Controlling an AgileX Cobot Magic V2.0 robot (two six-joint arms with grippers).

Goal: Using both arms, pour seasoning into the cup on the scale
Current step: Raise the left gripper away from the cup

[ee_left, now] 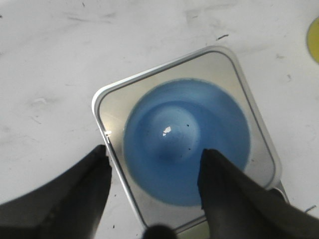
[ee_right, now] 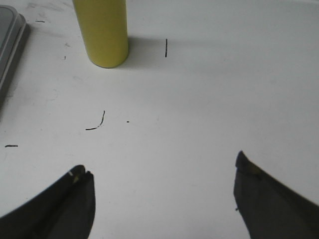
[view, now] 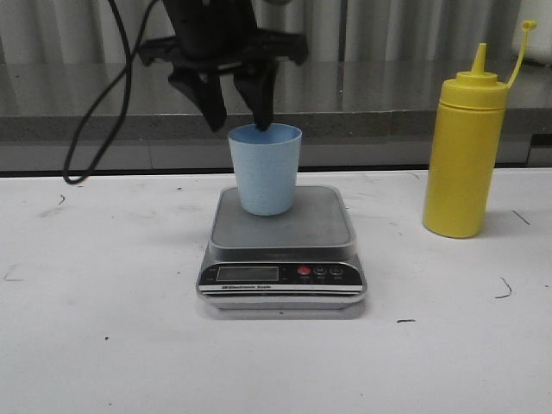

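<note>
Left pincer (view: 239, 119) hangs fingers-down from above, right over the cup (view: 266, 169). Jaws spread apart; one finger (view: 261, 108) at or just inside the far rim, the other outside it. Grip on the rim can't be told; nothing clamped. Cup stands upright, mouth up, on the steel platform of the scale (view: 283, 250), toward its back. Scale's black panel faces the camera, mid counter (view: 95, 328). Right pincer (ee_right: 162, 199) is wide open, empty, above bare counter. Seasoning (view: 464, 155) stands upright off to the scale's right, well apart, nozzle pointing up, cap hanging off its tether.
</note>
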